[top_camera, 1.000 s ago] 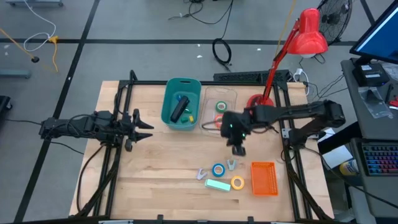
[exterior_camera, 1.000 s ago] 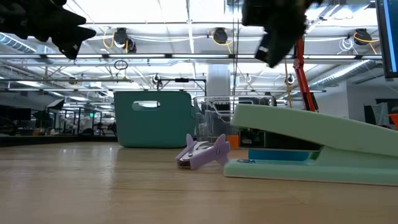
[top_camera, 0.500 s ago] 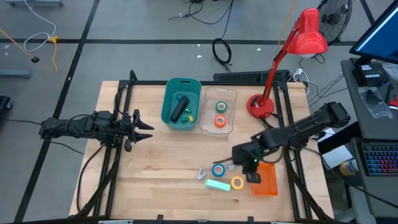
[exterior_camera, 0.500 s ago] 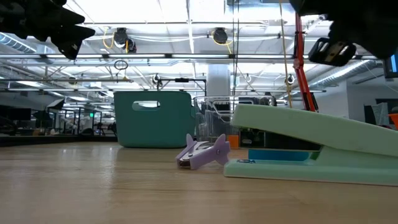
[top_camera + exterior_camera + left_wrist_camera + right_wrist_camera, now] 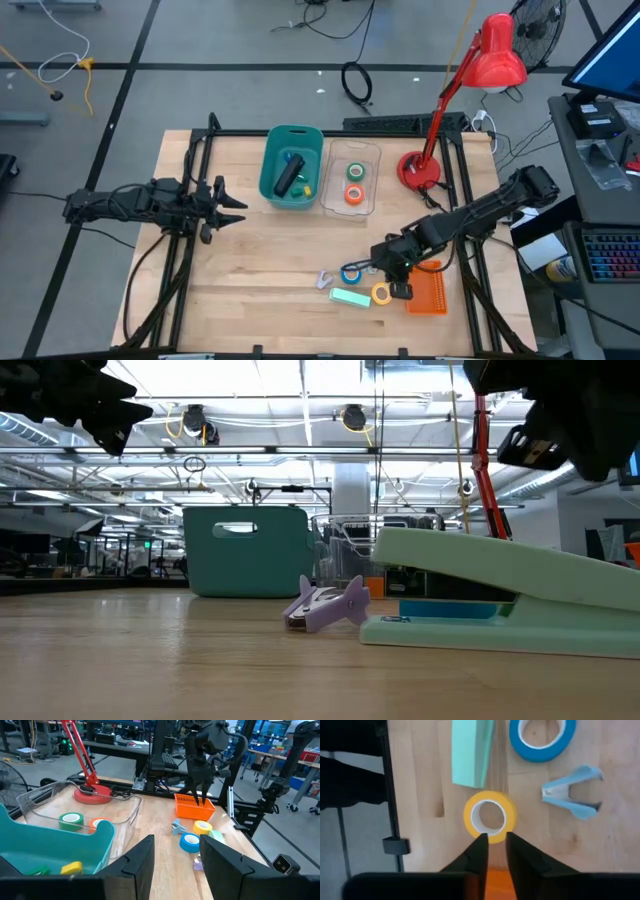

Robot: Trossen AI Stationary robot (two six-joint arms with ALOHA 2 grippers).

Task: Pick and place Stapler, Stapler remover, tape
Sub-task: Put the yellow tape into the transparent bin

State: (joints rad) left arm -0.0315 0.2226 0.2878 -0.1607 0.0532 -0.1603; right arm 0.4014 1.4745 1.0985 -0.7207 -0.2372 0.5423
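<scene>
Your right gripper (image 5: 493,851) hovers over the yellow tape (image 5: 490,816), lying flat on the tabletop (image 5: 250,260), jaws slightly parted and pinching nothing. The mint stapler (image 5: 471,751) lies beside it, one end pointing at the roll. Your left gripper (image 5: 232,208) waits apart, jaws spread.

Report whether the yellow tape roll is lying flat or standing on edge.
Flat. The yellow tape roll shows its full ring and open core from above, resting on the table.

A mint-green stapler (image 5: 500,595) lies on the wooden table (image 5: 180,660), a purple staple remover (image 5: 325,605) just beside it. A teal bin (image 5: 250,550) stands behind.
</scene>
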